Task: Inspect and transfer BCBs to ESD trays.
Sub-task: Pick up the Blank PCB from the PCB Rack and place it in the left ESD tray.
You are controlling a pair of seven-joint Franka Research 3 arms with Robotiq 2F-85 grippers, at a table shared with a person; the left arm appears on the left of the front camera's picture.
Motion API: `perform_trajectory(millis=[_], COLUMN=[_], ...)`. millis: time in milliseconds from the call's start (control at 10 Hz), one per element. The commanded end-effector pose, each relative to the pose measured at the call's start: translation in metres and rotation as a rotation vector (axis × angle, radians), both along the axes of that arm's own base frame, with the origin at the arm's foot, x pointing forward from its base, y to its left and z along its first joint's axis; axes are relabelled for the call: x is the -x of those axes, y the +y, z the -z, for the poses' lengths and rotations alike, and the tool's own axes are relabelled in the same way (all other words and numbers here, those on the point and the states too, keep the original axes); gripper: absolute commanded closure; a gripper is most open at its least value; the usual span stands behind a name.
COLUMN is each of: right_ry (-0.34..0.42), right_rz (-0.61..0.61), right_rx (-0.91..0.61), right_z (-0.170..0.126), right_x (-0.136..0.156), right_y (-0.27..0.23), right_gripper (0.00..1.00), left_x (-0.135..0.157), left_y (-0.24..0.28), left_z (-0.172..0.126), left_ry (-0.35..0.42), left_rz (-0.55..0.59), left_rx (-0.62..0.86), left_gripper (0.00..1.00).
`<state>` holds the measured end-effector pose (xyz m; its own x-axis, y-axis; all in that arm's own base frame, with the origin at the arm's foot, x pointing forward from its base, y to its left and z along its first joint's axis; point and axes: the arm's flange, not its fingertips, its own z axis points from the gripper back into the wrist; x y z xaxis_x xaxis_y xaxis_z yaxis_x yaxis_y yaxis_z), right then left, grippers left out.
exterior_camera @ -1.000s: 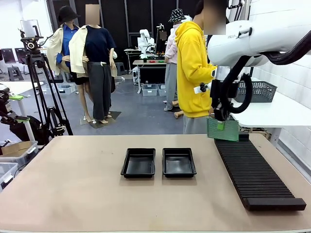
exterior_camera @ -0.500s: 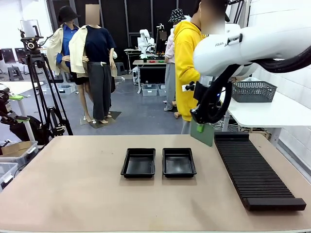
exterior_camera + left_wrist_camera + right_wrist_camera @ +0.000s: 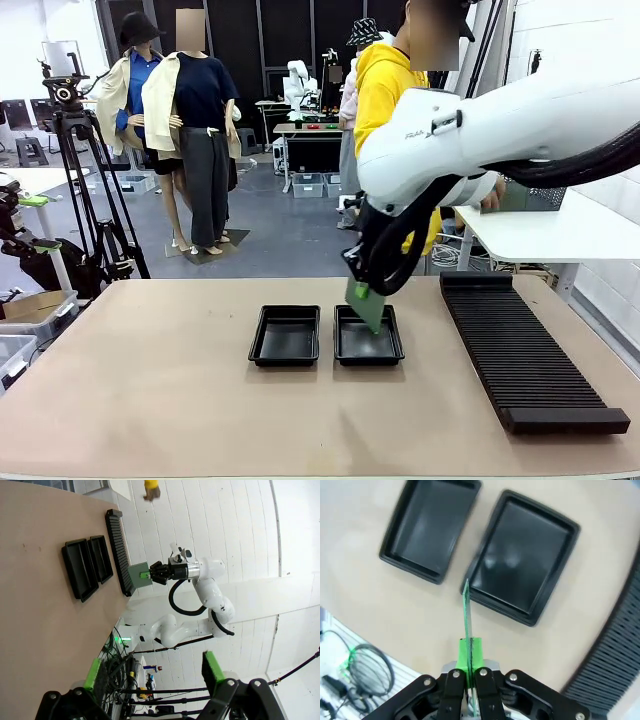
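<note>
1. The right gripper (image 3: 362, 288) is pinching a green BCB (image 3: 368, 305) by one edge, pads pressed flat on it.
2. The BCB hangs tilted in the air over the ESD tray (image 3: 370, 359) nearer the rack (image 3: 525, 360), by the rim facing the second ESD tray (image 3: 285, 362).
3. Both trays sit side by side mid-table (image 3: 150, 380).
4. The left gripper (image 3: 152, 672) has its fingers spread wide, well up off the table.

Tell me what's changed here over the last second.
The right pincer, shut on a green board throughout, swung it from the far end of the rack leftward and down. The board now hangs over the tray nearer the rack. Nothing was let go. That tray, the other tray and the rack stayed put, and the left pincer stayed open.
</note>
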<state>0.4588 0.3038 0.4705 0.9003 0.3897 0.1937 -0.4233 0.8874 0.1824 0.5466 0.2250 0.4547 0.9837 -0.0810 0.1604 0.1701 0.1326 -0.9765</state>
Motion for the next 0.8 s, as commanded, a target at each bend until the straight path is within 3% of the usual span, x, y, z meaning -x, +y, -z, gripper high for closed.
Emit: perform_trajectory(millis=[0, 400, 700], right_ry=[0.014, 0.031, 0.028], right_rz=[0.005, -0.061, -0.071], right_rx=[-0.036, 0.004, -0.013], right_z=[0.014, 0.036, 0.036], right_x=[-0.002, -0.015, -0.002], right_y=[0.033, 0.097, 0.084], right_gripper=[1.0, 1.0, 1.0], left_x=[0.0, 0.0, 0.0], left_y=[0.0, 0.0, 0.0], left_z=[-0.002, -0.002, -0.002], left_ry=[0.001, 0.001, 0.001], left_rz=[-0.007, -0.007, -0.007], left_rx=[0.001, 0.001, 0.001], left_gripper=[0.0, 0.0, 0.0])
